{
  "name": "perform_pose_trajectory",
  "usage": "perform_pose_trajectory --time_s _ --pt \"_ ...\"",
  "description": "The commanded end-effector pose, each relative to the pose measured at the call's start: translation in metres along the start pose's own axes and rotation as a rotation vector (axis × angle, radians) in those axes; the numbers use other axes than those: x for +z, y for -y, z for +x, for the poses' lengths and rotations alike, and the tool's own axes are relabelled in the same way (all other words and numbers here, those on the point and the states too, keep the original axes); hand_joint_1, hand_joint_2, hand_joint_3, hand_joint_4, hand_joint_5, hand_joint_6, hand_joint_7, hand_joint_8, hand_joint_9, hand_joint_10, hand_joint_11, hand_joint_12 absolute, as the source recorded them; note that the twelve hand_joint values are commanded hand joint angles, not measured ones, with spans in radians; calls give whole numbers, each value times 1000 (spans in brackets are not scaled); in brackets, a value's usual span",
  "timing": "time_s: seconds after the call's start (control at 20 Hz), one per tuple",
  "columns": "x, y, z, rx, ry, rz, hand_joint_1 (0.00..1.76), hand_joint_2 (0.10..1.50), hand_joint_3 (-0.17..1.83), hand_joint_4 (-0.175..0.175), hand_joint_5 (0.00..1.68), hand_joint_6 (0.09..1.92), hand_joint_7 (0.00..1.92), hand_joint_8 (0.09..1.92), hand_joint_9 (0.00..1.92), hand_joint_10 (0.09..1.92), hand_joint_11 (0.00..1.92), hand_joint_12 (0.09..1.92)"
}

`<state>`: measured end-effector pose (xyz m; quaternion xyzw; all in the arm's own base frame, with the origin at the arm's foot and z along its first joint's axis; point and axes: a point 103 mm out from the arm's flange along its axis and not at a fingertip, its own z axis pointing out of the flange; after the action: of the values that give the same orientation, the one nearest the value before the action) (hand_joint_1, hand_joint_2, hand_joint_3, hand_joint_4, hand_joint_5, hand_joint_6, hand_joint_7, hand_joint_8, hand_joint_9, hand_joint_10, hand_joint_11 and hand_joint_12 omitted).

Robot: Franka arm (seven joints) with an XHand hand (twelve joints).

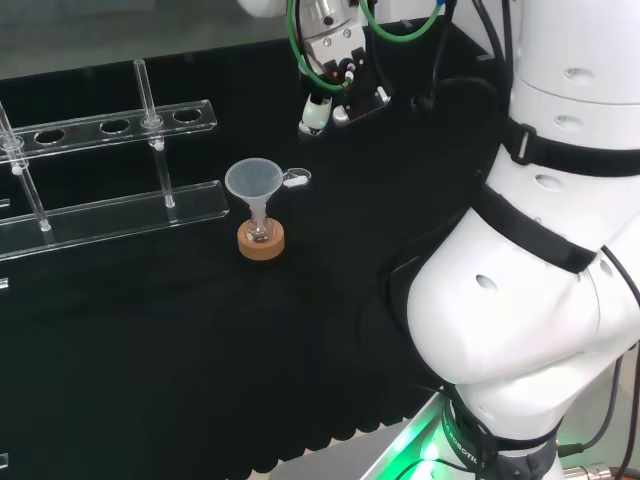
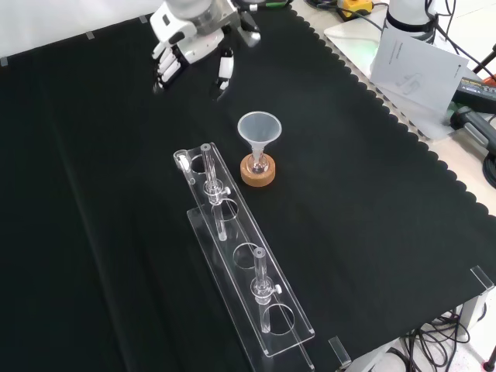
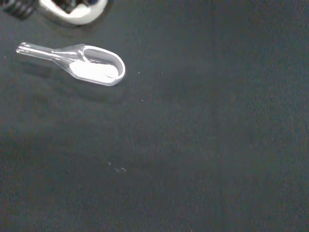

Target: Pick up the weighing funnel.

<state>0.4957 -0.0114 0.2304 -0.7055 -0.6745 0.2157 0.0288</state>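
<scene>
Weighing funnel: lies flat on the worktop's black cloth, well in from its edges and just beside the funnel. Not yet picked up.
Hand: above the cloth near its top edge in the front view, fingers relaxed, empty.
Left to do: reach, grasp, lift.
Unclear: white patch in the scoop, powder or glare.
</scene>
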Motion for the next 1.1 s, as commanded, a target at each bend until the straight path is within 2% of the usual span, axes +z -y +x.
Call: perform_pose_trajectory --time_s 0.05,0.25,0.65,0.9,1.1 --pt "15 -28 15 -29 32 -12 872 654 484 -49 601 87 383 696 633 583 401 1349" --pt "28 -42 29 -50 36 5 874 642 514 -46 624 93 394 698 653 577 417 1345" --pt "56 -65 37 -100 58 11 876 629 552 -45 661 126 445 701 689 565 456 1329" --pt "72 -73 47 -136 67 31 877 618 578 -43 675 178 469 686 707 542 471 1316" --pt "74 -73 58 -139 78 25 877 612 592 -43 660 221 479 678 719 527 473 1315"
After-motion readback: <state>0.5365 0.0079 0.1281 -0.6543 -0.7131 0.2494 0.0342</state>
